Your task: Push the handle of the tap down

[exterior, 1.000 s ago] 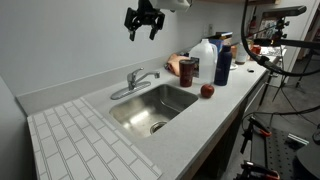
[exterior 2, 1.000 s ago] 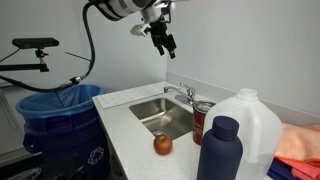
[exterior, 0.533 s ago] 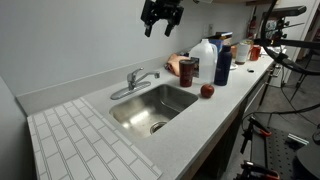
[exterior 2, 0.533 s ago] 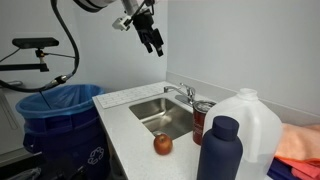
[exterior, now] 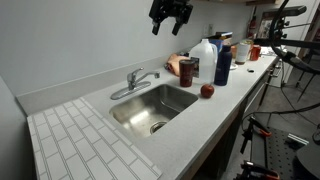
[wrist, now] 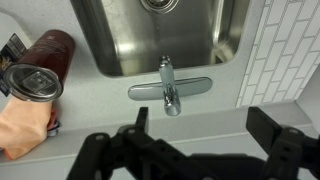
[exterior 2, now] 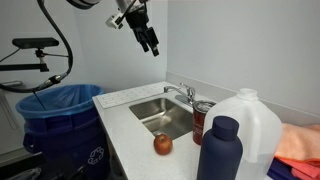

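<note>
The gripper (exterior: 170, 20) hangs high above the counter's back edge with its jaws apart, well clear of the one tap (exterior: 133, 81), which stands at that back edge behind the single sink (exterior: 150, 108). Only the wrist view looks straight down on the handle (wrist: 166, 75), a slim chrome bar atop the tap. Both exterior views add what the wrist view misses: one apple (exterior: 207, 91) near the front edge, one white jug (exterior 2: 252, 120) and one dark blue bottle (exterior 2: 221, 150). One red tumbler (wrist: 40, 65) shows in all three, and a blue-lined bin (exterior 2: 55, 108) in front of the counter shows in an exterior view.
</note>
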